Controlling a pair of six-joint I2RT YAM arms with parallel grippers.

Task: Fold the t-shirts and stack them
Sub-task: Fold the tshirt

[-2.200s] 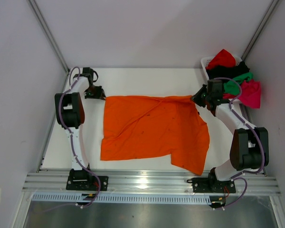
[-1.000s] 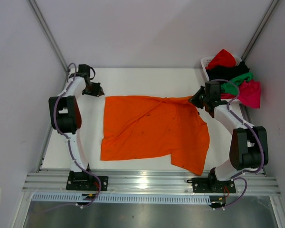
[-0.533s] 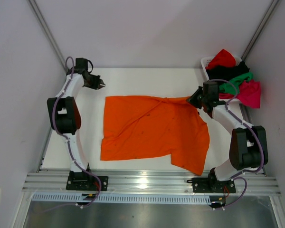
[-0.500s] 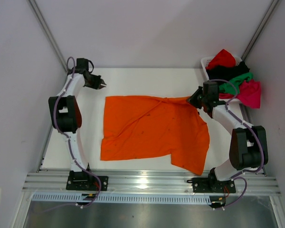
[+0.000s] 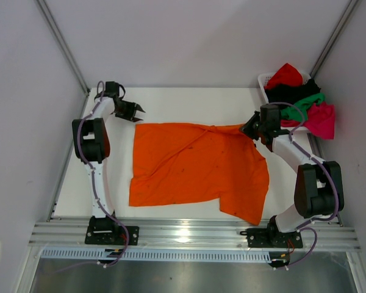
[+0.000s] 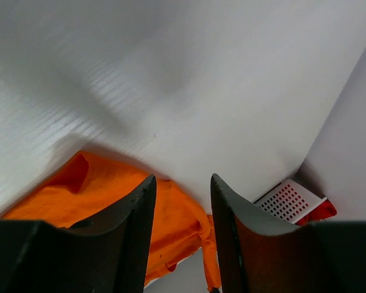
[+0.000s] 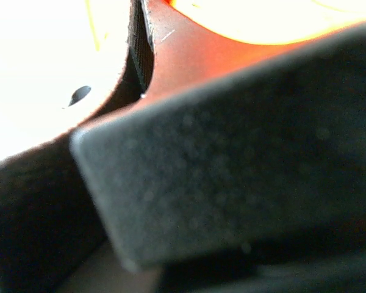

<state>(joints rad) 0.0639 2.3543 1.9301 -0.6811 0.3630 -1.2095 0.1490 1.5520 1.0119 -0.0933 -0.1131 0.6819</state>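
Left pincer [image 5: 134, 112], seen from above, hangs with its jaws apart and nothing between them; the orange t-shirt [image 5: 195, 168] lies spread on the table [image 5: 183, 97] just beside it, on the near side, not touching. The right pincer [image 5: 249, 128] is clamped on the far right corner of this shirt; behind it a white basket [image 5: 263, 79] holds the other t-shirts [image 5: 299, 90], red, black, green and pink.

From the left wrist, the fingers [image 6: 140, 213] stand apart; the orange cloth [image 6: 104, 180] lies beyond them, and the basket [image 6: 290, 200] is farther to the right.

From the right wrist all is blurred; a dark pad [image 7: 232, 152] fills the picture, with orange cloth [image 7: 262, 12] behind it.
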